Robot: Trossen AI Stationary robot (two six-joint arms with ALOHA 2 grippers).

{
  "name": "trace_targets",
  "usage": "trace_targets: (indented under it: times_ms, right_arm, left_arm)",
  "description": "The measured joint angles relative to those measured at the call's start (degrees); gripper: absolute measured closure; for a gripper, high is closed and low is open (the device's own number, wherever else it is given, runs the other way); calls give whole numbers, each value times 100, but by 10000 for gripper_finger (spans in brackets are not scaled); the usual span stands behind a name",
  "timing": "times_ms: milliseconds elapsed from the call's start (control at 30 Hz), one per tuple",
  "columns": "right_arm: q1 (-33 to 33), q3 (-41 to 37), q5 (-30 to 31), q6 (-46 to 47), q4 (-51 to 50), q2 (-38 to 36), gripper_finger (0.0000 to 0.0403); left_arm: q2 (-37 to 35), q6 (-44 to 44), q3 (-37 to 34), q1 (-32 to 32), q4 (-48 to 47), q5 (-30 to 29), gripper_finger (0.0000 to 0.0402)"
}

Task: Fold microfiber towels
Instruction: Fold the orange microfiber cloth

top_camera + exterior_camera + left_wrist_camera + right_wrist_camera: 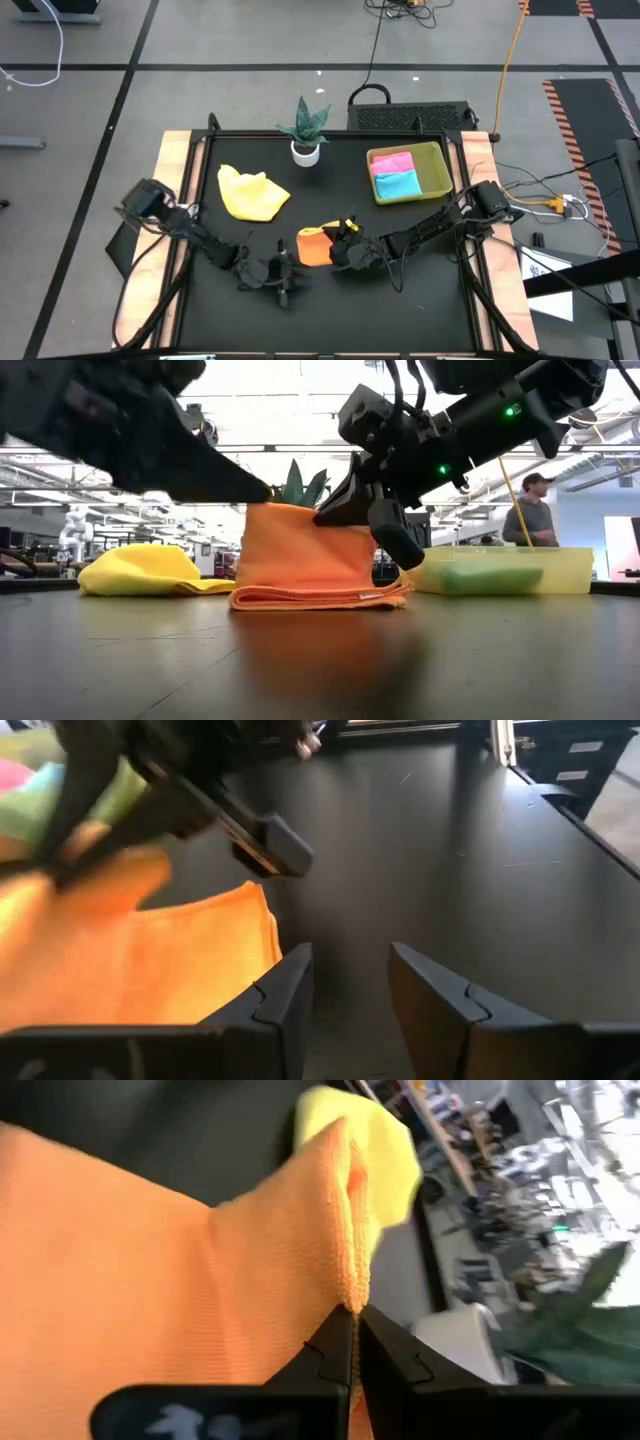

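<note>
Orange microfiber towel (314, 246) sits near the front middle of my black table (420, 300), one layer flat on the surface and another lifted upright. My right gripper (354, 1330) has its fingers pressed together on the raised edge of that orange towel. My left gripper (350, 995) hovers just beside the cloth, fingers spread and holding nothing. Behind, a crumpled yellow microfiber towel (252, 193) lies on the table, while folded pink (392, 162) and light blue towels (398, 183) rest inside the yellow-green rectangular plastic tray (437, 168).
</note>
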Motion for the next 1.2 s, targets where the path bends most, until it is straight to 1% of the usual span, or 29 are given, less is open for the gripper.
trace_targets:
  times_ms: [133,233,367,533,667,867,967,1067,1200]
  right_arm:
    - [-2,0,-507,328,-27,0,399]
    - [-2,0,-601,424,-83,0,399]
    - [-7,0,-1109,490,-303,-2,399]
    - [-17,0,-1543,629,-413,-2,399]
    - [-48,0,-2104,631,-725,-1,399]
    - [-44,0,-2209,545,-1065,2,399]
    - [-46,0,-2557,393,-1085,2,399]
    - [-40,0,-2666,354,-1103,2,399]
    - [-44,0,-2740,283,-1125,2,399]
  left_arm:
    - [-518,71,0,-233,-527,-377,268]
    - [-830,70,0,-379,-873,-689,268]
    - [-1013,66,0,-472,-1118,-972,268]
    - [-1023,-142,0,-368,-1361,-1178,268]
    - [-1019,-517,0,-185,-1734,-1200,268]
    - [-1021,-557,0,-107,-1751,-1202,268]
    - [-1019,-553,0,-13,-1753,-1264,268]
    - [-969,-554,0,209,-1748,-1269,268]
    - [-715,-549,0,532,-1657,-922,268]
